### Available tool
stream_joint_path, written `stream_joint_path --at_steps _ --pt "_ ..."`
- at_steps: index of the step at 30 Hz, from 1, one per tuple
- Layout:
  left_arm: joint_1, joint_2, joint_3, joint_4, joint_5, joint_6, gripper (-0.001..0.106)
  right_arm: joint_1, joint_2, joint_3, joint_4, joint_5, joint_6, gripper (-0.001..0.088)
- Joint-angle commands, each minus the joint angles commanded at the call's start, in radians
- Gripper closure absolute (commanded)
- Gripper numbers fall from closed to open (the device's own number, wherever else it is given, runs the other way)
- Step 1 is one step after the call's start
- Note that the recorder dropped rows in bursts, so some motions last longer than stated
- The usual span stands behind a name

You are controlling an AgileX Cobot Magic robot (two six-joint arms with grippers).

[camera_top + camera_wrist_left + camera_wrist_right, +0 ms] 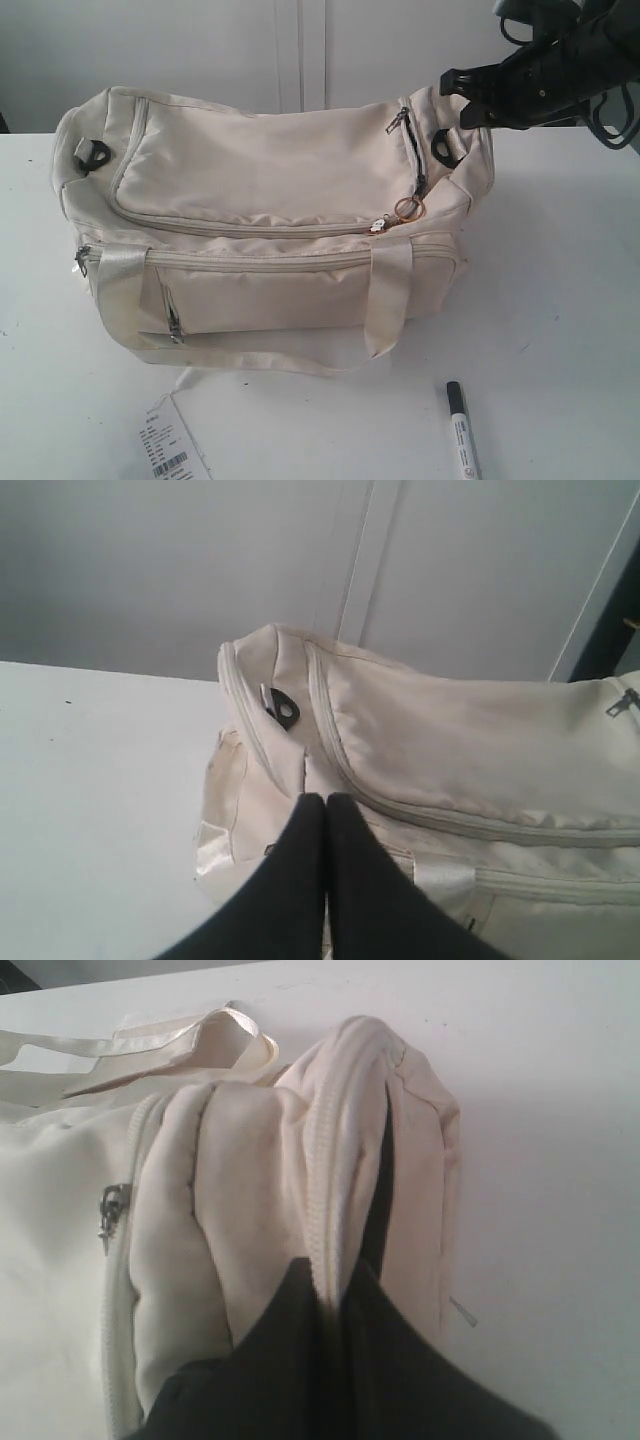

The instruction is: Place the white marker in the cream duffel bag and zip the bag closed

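The cream duffel bag (270, 200) lies on the white table, its top zipper pull with a ring (408, 210) near the right end. The white marker (462, 430) with its black cap lies on the table in front of the bag, at the lower right. My right gripper (462, 100) is at the bag's right end, shut on the zipper edge of the bag (330, 1160), with a dark slit (378, 1190) beside it. In the left wrist view my left gripper (325, 798) is shut with nothing in it, just off the bag's left end (270, 740). It does not show in the exterior view.
A paper barcode tag (170, 450) lies on the table (560, 300) in front of the bag's left half. The bag's strap handle (250, 355) loops forward onto the table. A pale wall stands behind.
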Motion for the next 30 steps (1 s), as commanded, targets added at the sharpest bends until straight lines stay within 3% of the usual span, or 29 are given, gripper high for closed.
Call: stream_joint_path --at_steps 6,11,17,21,25,30 --pt "0.0 0.123 -0.112 -0.002 0.135 0.082 0.105 0.0 0.0 0.0 -0.002 -0.002 0.0 0.0868" --pt "-0.002 0.22 -0.21 -0.087 0.289 0.288 0.105 0.0 0.0 0.0 -0.002 -0.002 0.0 0.0868" --pt "-0.002 0.335 -0.324 -0.323 0.433 0.545 0.105 0.0 0.0 0.0 -0.002 0.0 0.0 0.0868" --pt "-0.002 0.411 -0.371 -0.596 0.452 0.755 0.105 0.0 0.0 0.0 -0.002 0.0 0.0 0.0868" --pt "-0.002 0.486 -0.423 -0.842 0.544 1.003 0.105 0.0 0.0 0.0 -0.002 0.0 0.0 0.0868" --pt "-0.004 0.562 -0.461 -0.96 0.581 1.092 0.105 0.0 0.0 0.0 -0.002 -0.002 0.0 0.0868"
